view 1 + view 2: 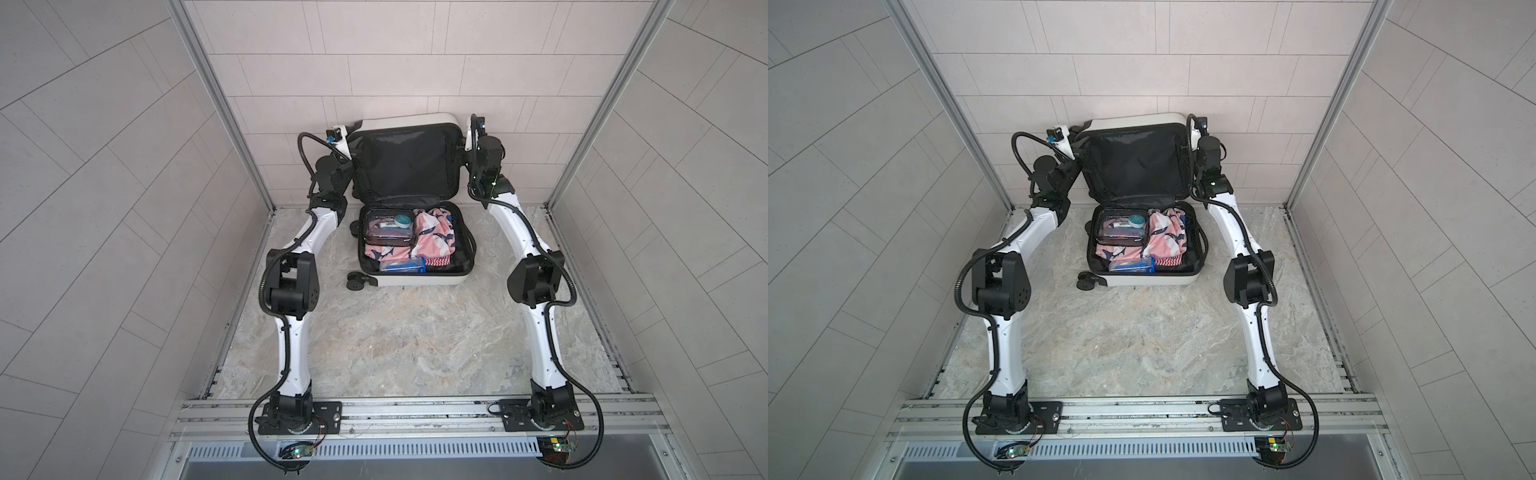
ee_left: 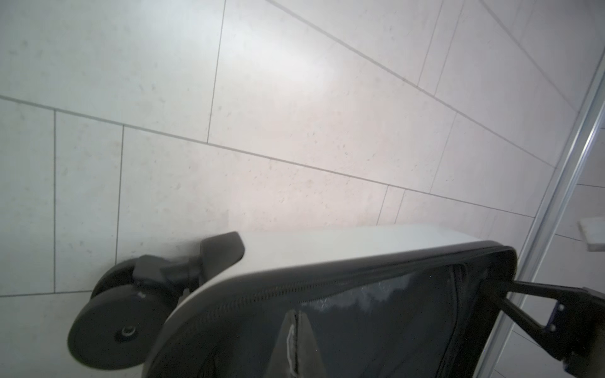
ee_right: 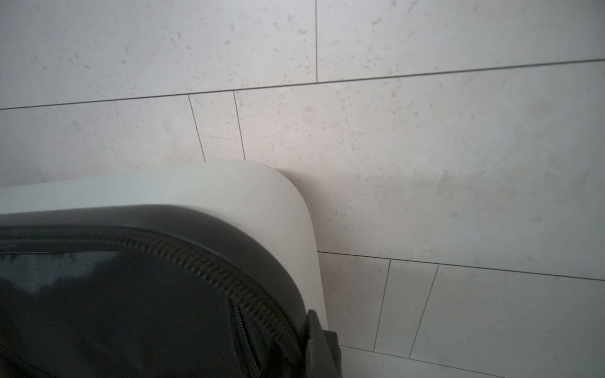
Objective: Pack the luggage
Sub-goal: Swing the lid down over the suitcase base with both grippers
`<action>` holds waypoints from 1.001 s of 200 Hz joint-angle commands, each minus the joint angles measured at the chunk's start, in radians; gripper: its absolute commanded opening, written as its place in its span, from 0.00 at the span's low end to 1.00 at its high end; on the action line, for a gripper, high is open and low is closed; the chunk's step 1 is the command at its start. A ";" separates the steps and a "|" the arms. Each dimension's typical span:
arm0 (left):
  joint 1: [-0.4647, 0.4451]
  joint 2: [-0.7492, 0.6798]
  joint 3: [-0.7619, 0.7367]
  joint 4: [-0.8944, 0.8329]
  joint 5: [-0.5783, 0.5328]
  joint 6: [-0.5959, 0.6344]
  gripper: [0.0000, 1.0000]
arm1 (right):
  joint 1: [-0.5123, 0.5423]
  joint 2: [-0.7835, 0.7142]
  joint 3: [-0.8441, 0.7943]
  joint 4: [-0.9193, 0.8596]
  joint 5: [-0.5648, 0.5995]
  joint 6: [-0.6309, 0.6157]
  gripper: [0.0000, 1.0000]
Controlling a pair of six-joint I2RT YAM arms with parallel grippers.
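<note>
Marbled tbl (image 1: pixel 395 340), smooth hard-shell luggage (image 1: pixel 419 279)

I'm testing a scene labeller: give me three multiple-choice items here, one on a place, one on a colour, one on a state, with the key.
1. Where does the clear black-trimmed toiletry pouch lie?
A) far-left corner of the white hard-shell suitcase's lower half
B) in the raised lid
C) outside the suitcase

2. What colour is the flat plastic packet at the lower half's near edge?
A) green
B) blue
C) yellow

3. How is the suitcase's black-lined lid?
A) zipped shut
B) lying flat
C) raised against the tiled back wall

Key:
1 A, it sits beside the pink patterned cloth.
2 B, plainly blue in both top views.
3 C, its lining faces the camera.
</note>
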 commanded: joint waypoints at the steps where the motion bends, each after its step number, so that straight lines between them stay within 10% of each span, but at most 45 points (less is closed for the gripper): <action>1: -0.007 -0.084 -0.064 0.062 -0.003 0.019 0.00 | 0.018 -0.150 -0.118 0.006 -0.045 0.060 0.00; 100: -0.079 -0.565 -0.607 0.127 -0.078 0.069 0.00 | 0.018 -0.580 -0.911 0.297 0.019 0.117 0.00; 200: -0.108 -1.061 -0.983 -0.228 -0.323 0.073 0.04 | 0.031 -0.898 -1.559 0.418 0.071 0.217 0.00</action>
